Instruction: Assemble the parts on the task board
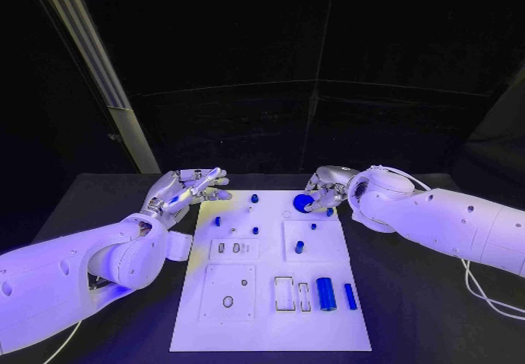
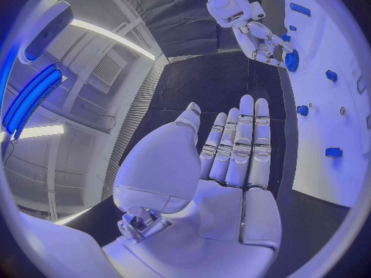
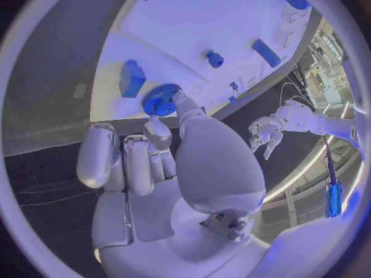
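The white task board (image 1: 328, 334) lies in the middle of the black table. My right hand (image 1: 328, 189) hovers over the board's far right part and pinches a blue gear (image 1: 303, 202) between thumb and a finger; the right wrist view shows the gear (image 3: 161, 99) at the fingertips, just above the board (image 3: 201, 18). My left hand (image 1: 192, 188) is open with fingers stretched out, beside the board's far left corner, holding nothing. In the left wrist view the left hand (image 2: 232, 160) points toward the right hand (image 2: 259, 37) and the gear (image 2: 291, 60).
Small blue pegs (image 1: 254, 199) (image 1: 217, 221) (image 1: 299, 246) stand on the board's far half. A blue cylinder (image 1: 326, 293) and a blue bar (image 1: 350, 296) lie near the front right, beside narrow slots (image 1: 284, 293). A blue block (image 3: 132, 78) sits close to the gear.
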Robot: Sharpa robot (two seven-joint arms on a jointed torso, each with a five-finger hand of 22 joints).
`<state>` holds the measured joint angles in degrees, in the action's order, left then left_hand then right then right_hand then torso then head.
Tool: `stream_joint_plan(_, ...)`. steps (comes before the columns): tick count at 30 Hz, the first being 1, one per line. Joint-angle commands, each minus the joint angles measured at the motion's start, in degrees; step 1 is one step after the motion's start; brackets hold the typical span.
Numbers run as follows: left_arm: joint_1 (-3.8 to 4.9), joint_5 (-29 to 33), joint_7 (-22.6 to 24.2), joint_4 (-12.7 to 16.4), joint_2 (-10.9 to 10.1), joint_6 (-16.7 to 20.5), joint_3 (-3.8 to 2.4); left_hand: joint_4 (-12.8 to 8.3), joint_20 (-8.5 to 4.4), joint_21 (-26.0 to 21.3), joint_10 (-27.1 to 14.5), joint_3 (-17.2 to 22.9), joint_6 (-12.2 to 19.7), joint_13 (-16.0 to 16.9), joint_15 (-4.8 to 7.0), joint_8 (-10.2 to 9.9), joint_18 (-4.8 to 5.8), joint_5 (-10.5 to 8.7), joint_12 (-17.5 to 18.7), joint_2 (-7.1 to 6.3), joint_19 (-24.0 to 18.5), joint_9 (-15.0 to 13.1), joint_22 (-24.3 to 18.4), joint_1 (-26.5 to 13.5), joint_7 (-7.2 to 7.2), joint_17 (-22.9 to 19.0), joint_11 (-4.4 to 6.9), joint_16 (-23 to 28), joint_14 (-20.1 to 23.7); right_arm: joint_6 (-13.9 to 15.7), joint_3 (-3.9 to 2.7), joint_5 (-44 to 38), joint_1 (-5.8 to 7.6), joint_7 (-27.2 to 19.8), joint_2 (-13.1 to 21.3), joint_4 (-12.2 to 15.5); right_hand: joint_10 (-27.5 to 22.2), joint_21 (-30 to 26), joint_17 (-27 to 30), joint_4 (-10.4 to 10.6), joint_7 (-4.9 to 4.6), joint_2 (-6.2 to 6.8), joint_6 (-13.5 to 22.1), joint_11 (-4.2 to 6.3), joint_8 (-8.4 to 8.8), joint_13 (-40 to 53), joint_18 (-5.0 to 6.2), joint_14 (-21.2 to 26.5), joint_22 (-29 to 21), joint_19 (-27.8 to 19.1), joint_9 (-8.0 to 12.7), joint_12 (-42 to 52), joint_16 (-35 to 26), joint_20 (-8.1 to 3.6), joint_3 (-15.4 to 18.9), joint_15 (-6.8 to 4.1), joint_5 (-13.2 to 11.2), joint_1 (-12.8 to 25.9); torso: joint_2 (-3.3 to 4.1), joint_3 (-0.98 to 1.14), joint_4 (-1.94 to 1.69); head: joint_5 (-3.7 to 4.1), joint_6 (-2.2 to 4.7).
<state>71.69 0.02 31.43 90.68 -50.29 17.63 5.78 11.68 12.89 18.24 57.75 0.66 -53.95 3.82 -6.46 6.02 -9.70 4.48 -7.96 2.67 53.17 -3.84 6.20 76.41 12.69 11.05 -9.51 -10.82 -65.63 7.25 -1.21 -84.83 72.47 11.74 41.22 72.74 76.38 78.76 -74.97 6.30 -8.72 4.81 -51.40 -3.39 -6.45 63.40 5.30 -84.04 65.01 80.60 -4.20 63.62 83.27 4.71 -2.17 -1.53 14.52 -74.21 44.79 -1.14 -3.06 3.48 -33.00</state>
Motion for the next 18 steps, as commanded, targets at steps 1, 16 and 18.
stream_joint_plan(1, 0.07, 0.0, 0.1, 0.0, 0.0, -0.9, -0.02, -0.4, 0.03, -0.1, 0.3, 0.1, -0.3, -0.1, -0.03, -0.3, -0.86, -0.14, 0.4, -0.02, 0.5, 0.1, -0.1, 0.7, -0.20, 0.1, 0.02, 0.2, 0.1, -1.9, 0.08, -0.7, -0.02, 0.7, 0.0, 0.1, 0.6, 0.5, -1.2, 0.0, 0.14, -0.04, -0.1, 0.06, -0.31, 0.6, -0.71, -3.4, 0.2, 0.5, -0.1, 0.7, 0.5, -0.03, 0.2, 0.32, -0.3, -0.7, 0.02, 0.01, 0.08, 0.01, -0.10)
stream_joint_plan(16, 0.06, 0.0, 0.0, -0.1, 0.0, -1.0, -0.02, -0.5, 0.03, -0.2, 0.3, 0.1, -0.4, -0.1, -0.02, -0.3, -0.86, -0.13, 0.4, 0.03, 0.5, 0.1, -0.1, 0.8, -0.20, 0.1, 0.02, 0.3, 0.1, -1.0, 0.08, -6.8, -0.03, 2.2, -0.6, 0.5, 5.9, 3.0, -6.2, -0.2, 0.95, -2.10, -3.7, 0.71, -2.69, 11.7, -1.58, -4.3, 5.3, 2.2, -0.5, 11.6, 2.8, -0.40, 0.3, -0.14, -1.3, -1.8, 0.00, 0.01, 0.06, 0.18, -0.19)
stream_joint_plan(18, 0.06, 0.0, 0.0, -0.1, 0.1, -1.0, -0.02, -0.5, 0.03, -0.2, 0.3, 0.1, -0.4, -0.1, -0.02, -0.3, -0.86, -0.13, 0.4, 0.03, 0.5, 0.1, -0.1, 0.8, -0.20, 0.1, 0.02, 0.3, 0.1, -1.1, 0.08, -8.2, -0.04, 2.4, -0.7, 0.5, 6.6, 3.5, -6.9, -0.5, 1.00, -2.35, -4.0, 0.75, -2.76, 13.2, -1.77, -4.4, 6.3, 2.6, -0.4, 13.0, 3.2, -0.46, -0.1, -0.18, -3.4, -2.2, 0.02, 0.01, 0.07, 0.21, -0.21)
